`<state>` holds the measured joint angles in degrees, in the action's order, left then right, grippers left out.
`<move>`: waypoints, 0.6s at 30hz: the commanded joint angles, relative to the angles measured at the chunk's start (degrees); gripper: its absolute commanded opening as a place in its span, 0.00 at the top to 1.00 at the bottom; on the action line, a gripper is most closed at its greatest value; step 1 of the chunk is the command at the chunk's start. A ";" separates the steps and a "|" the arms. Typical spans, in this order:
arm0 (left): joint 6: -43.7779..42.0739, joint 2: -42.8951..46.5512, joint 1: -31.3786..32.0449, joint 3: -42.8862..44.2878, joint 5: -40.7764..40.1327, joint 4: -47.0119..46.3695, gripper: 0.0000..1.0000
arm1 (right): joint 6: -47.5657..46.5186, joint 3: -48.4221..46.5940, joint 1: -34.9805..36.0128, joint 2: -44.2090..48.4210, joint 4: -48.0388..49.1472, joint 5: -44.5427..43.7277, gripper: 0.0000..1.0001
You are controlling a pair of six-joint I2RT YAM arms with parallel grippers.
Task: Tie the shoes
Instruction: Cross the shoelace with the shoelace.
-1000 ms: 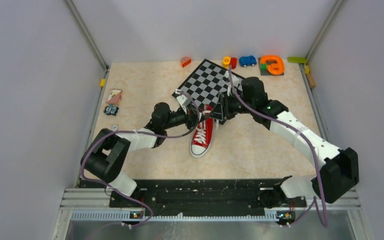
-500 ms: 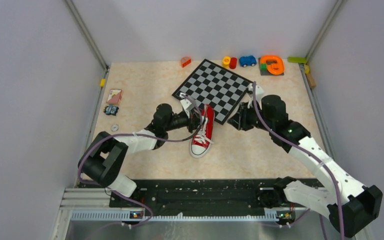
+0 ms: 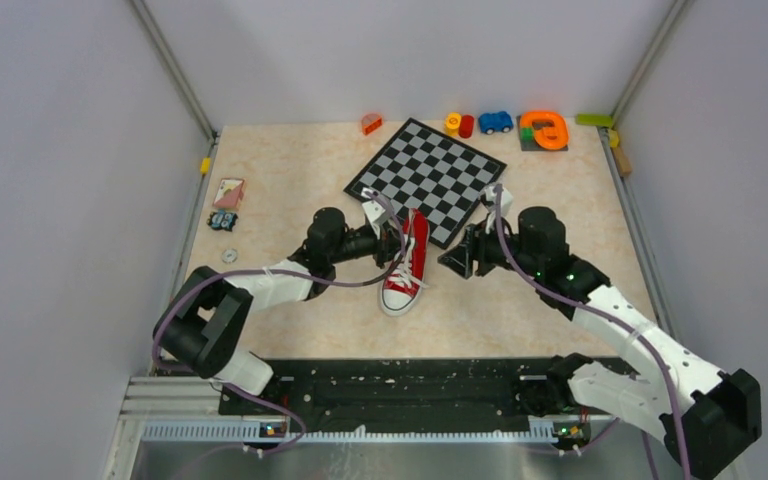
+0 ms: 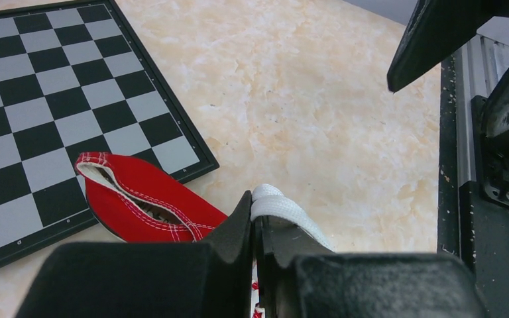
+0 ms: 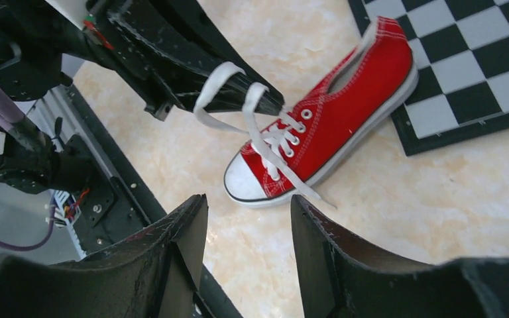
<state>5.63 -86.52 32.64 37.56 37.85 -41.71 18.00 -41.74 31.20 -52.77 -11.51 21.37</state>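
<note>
The red sneaker [image 3: 407,262] lies at the table's middle, white toe cap toward me, heel resting on the chessboard's near corner. My left gripper [image 3: 393,244] is at the shoe's left side, shut on a loop of white lace [image 4: 283,209]; the fingertips [image 4: 245,211] pinch it just above the shoe. In the right wrist view the lace loop [image 5: 237,85] rises from the eyelets to the left gripper, and a loose lace end [image 5: 299,183] trails over the shoe's [image 5: 335,119] side. My right gripper [image 5: 248,204] is open and empty, right of the shoe [image 3: 458,262].
The chessboard [image 3: 426,172] lies behind the shoe. Small toys line the back edge: an orange block [image 3: 371,123], a blue car [image 3: 495,121], an orange ring [image 3: 545,130]. A card [image 3: 228,192] and a small toy [image 3: 223,220] lie at left. The black base rail [image 3: 400,385] runs along the front.
My right gripper has drawn away from the shoe's heel to the right, then come back down toward the shoe's right side. The left gripper stays shut on the lace.
</note>
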 commanded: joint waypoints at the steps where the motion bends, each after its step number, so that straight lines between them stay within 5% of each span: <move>1: -1.81 2.59 0.40 0.20 -0.44 -0.19 0.94 | -1.77 -1.03 2.71 -4.14 10.61 3.22 0.49; 8: -1.48 2.85 0.54 0.21 -0.29 0.02 0.94 | 1.51 6.65 6.04 -8.71 30.05 0.82 0.55; 18: -0.58 2.40 0.57 0.57 -0.72 0.05 0.93 | -0.59 14.30 13.93 -12.58 48.94 -4.80 0.50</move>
<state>4.78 -85.95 32.80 37.56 37.54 -40.23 18.57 -28.25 41.98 -63.66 23.38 18.63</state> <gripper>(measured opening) 0.067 0.494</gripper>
